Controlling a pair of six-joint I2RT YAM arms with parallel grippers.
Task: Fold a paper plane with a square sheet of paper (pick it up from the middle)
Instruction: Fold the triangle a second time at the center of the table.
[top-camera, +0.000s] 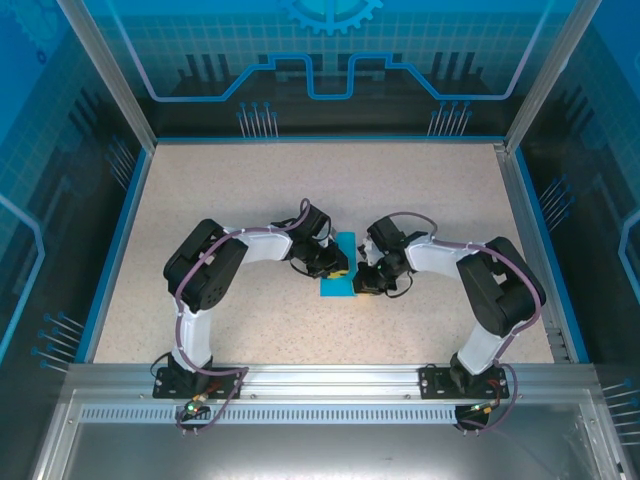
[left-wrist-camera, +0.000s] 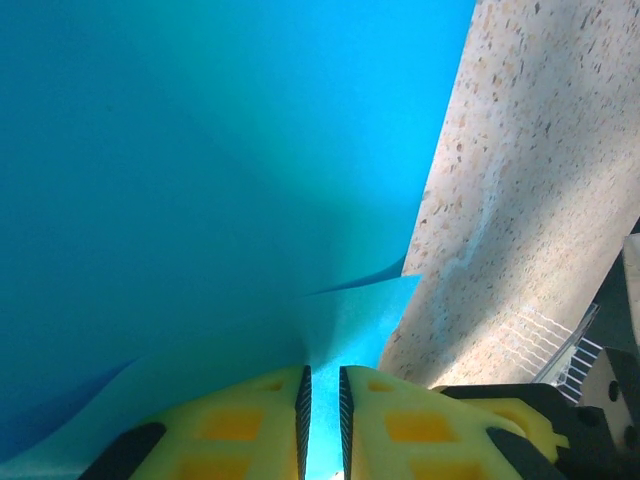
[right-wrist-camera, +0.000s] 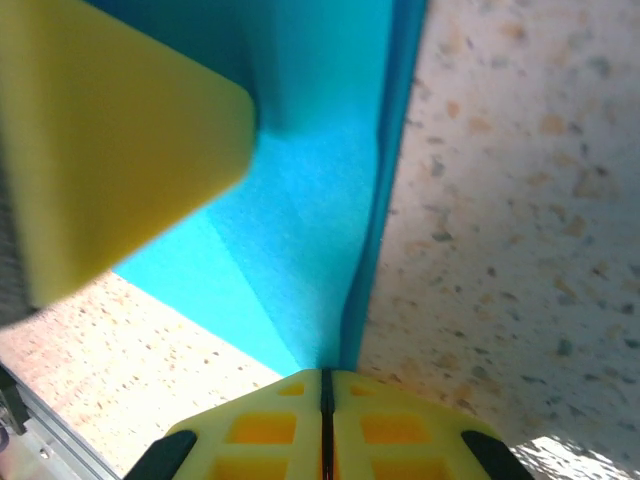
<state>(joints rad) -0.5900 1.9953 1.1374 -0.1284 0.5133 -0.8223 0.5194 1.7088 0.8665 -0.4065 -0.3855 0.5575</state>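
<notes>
The turquoise square sheet of paper (top-camera: 337, 285) lies mid-table, folded into a narrow upright rectangle between both grippers. My left gripper (top-camera: 339, 267) rests on its left side. In the left wrist view its jaws (left-wrist-camera: 321, 378) stand a narrow slit apart, with the sheet (left-wrist-camera: 200, 150) showing through the gap and a flap rising on the left. My right gripper (top-camera: 366, 282) meets the sheet's right edge. In the right wrist view its jaws (right-wrist-camera: 326, 374) are shut on the folded edge of the sheet (right-wrist-camera: 300, 200), with a left finger (right-wrist-camera: 110, 130) above. A paper plane is out of view.
The speckled beige table (top-camera: 250, 190) is ringed by a blue border and transparent walls. A metal rail (top-camera: 320, 385) runs along the near edge, where both arm bases are bolted.
</notes>
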